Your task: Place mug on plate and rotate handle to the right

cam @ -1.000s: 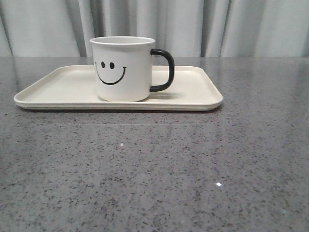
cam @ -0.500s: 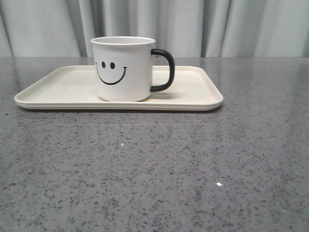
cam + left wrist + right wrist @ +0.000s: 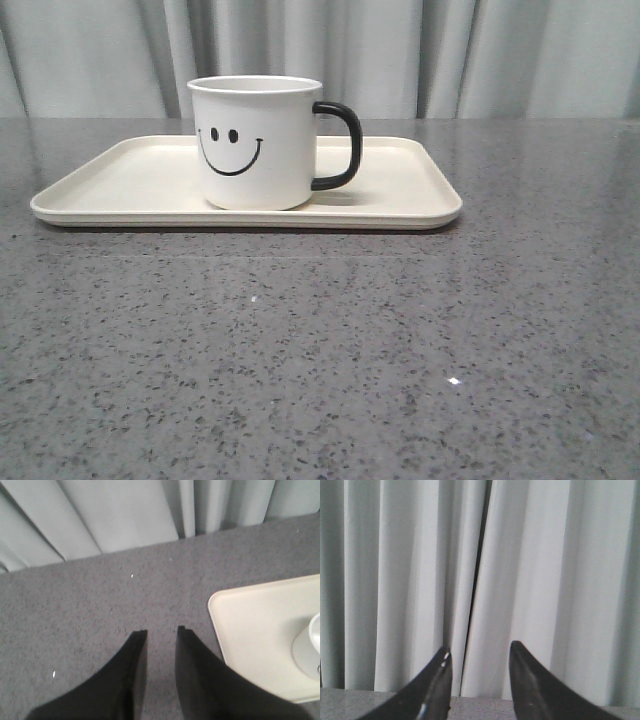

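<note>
1. Two black grippers show in the wrist views, and both are empty. The left gripper has its jaws a small way apart, with nothing between them. It hangs over the grey speckled stone table, high up and well away from the plate.
2. The right gripper has its jaws apart too. It points at the pale grey curtain and is well away from the mug.
3. The white round mug with a black smiley face stands upright on the flat cream plate with a low rim. It sits near the middle of the plate, a bit to the right.
4. The shiny black loop handle sticks out to the right in the front view. So the job looks done to me.
5. What could go wrong now? The left gripper is high above the table. If that arm swings down toward the plate, it could bump the rim and push the plate along the smooth table.
6. A hard bump could also turn the mug, and then the handle would not point right any more.
7. A very hard knock might tip the mug over, since nothing holds it.
8. The safe thing, I think, is for the left arm to pull away from the plate, not across it.
</note>
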`<action>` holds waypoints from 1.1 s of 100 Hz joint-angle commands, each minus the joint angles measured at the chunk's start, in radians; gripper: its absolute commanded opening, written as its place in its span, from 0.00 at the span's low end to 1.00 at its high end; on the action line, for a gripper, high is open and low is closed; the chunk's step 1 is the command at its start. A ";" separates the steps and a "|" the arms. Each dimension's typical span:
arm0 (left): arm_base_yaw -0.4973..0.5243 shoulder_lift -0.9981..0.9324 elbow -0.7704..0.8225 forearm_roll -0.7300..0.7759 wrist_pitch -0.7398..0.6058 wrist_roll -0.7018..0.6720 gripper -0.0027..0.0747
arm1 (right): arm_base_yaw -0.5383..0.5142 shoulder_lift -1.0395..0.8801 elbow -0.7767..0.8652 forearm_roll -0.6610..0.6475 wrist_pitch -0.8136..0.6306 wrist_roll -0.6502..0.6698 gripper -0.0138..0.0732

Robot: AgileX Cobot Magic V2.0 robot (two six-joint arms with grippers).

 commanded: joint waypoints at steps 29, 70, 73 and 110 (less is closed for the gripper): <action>0.106 -0.202 0.297 -0.006 -0.166 0.020 0.14 | -0.006 0.122 -0.162 0.003 0.013 -0.011 0.50; 0.106 -0.239 0.349 -0.006 -0.221 0.020 0.01 | -0.006 0.248 -0.286 0.003 0.087 -0.054 0.50; 0.106 -0.239 0.349 -0.006 -0.221 0.020 0.01 | -0.006 0.273 -0.325 0.003 0.114 -0.067 0.50; 0.106 -0.239 0.354 -0.006 -0.203 0.020 0.01 | 0.005 0.661 -0.844 0.008 0.436 -0.110 0.50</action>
